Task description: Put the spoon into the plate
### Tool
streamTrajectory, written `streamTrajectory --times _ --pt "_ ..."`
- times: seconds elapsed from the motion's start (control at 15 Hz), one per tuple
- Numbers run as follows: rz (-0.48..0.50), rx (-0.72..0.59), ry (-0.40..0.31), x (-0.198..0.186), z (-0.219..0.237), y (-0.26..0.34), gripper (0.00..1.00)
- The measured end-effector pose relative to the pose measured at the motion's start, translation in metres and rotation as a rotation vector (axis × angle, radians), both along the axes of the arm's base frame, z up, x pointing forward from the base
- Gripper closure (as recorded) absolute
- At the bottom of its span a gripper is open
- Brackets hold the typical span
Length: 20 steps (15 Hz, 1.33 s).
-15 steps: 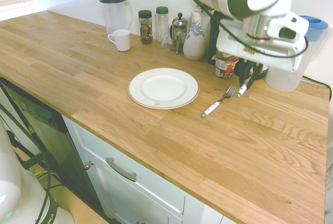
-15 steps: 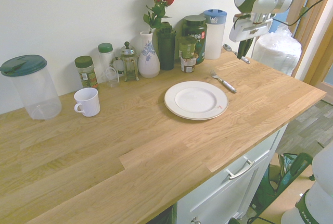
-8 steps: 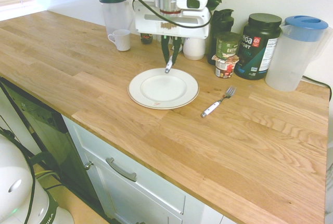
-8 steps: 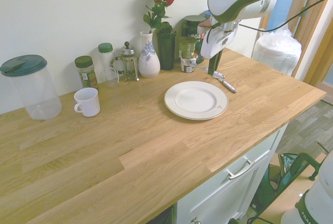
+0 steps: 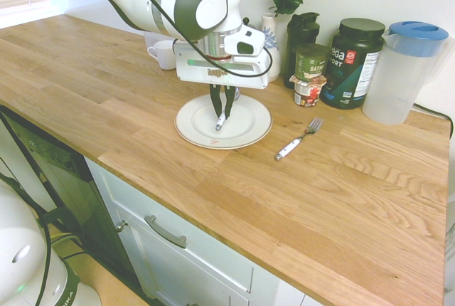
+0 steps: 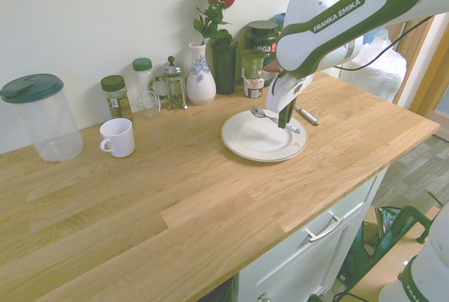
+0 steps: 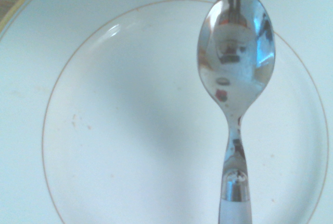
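White arm [image 6: 351,14] with dark green joints, "FRANKA EMIKA" lettering, black cables.

the plate [image 5: 245,134] is a large round white dinner plate with a wide flat rim and a thin gold line around the edge, lying flat on the wooden counter. the spoon [image 6: 259,113] is small, with a shiny oval metal bowl and a white handle. it is held above the plate, roughly level in the second exterior view, its bowl over the plate's back rim. close up, the bowl [image 7: 235,41] faces upward, mirror-bright, over the plate's inner ring.
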<state>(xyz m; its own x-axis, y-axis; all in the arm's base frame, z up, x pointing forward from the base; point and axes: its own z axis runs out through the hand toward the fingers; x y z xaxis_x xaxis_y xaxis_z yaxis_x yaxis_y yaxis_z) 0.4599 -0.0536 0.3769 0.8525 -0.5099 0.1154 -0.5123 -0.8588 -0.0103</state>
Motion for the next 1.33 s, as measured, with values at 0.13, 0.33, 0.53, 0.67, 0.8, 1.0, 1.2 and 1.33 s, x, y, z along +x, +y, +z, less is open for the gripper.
streamTrajectory --times 0.13,0.33,0.53,0.67,0.8,1.0,1.2,1.33 --pt "-0.014 -0.003 0.003 0.007 -0.01 -0.001 1.0" --pt "-0.025 -0.008 0.012 0.019 -0.024 -0.003 1.0" --pt "-0.033 -0.007 0.011 0.028 -0.026 -0.005 0.0" --pt "-0.041 -0.01 0.01 0.034 -0.027 -0.006 0.0" --pt "-0.048 -0.01 0.01 0.04 -0.028 -0.006 0.0" --pt "-0.049 -0.01 0.009 0.042 -0.027 -0.006 0.0" --pt "-0.051 -0.009 0.012 0.042 -0.028 -0.002 0.0" --pt "-0.054 -0.01 0.011 0.043 -0.028 0.001 0.0"
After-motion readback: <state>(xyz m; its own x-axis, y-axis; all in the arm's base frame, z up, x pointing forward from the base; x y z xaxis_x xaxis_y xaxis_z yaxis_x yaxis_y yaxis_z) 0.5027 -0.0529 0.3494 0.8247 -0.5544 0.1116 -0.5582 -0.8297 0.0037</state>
